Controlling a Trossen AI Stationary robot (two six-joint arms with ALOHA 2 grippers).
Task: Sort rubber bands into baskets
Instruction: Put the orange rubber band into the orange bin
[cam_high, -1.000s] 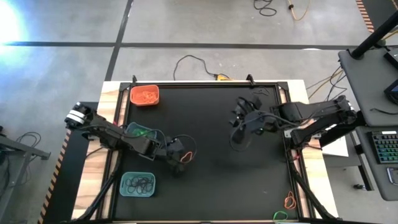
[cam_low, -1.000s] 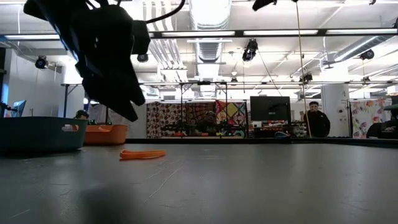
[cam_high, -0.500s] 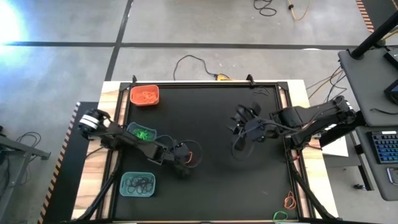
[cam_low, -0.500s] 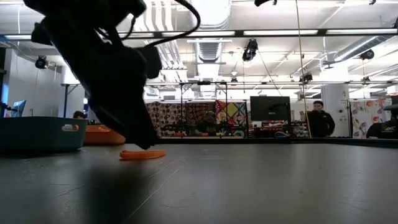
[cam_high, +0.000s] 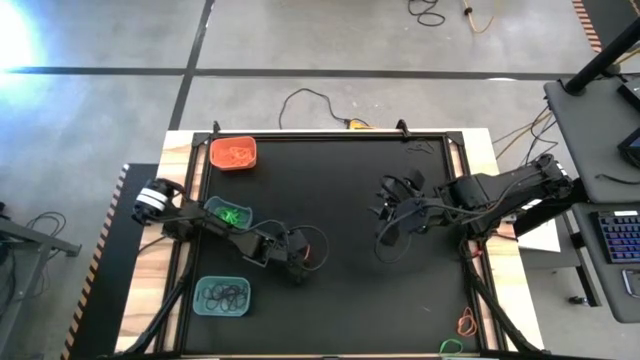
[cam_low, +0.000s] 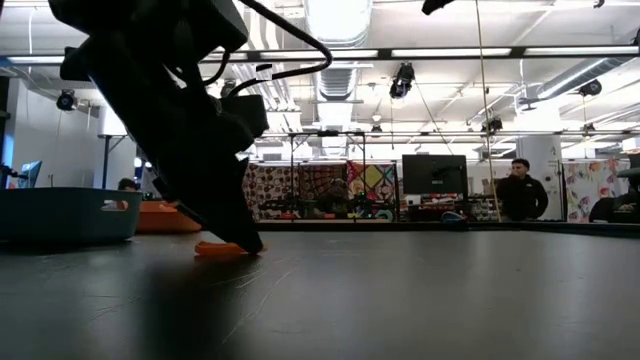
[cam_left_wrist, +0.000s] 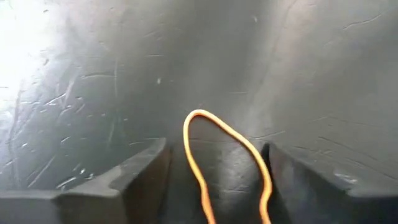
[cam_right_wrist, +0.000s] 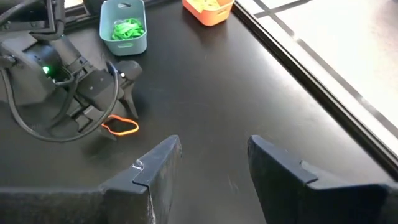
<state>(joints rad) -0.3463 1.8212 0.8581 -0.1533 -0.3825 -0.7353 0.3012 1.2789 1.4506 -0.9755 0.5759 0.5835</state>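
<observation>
An orange rubber band lies flat on the black mat. My left gripper is down at the mat over it and open, with one finger on each side of the loop and a gap to it. In the low view the fingertips hide the band's right end. My right gripper hangs open and empty above the mat's right half. Along the left edge stand the orange basket, a teal basket of green bands and a teal basket of black bands.
An orange band and a green band lie near the table's near right corner. Cables run on the floor behind the far edge. The mat's middle is bare. People stand in the room beyond the table.
My left gripper has come down from above the mat until its fingertips stand at the mat around the orange band, and it has tipped more steeply downward. The band has stayed where it lay. My right gripper has drifted slightly toward the table's near edge.
</observation>
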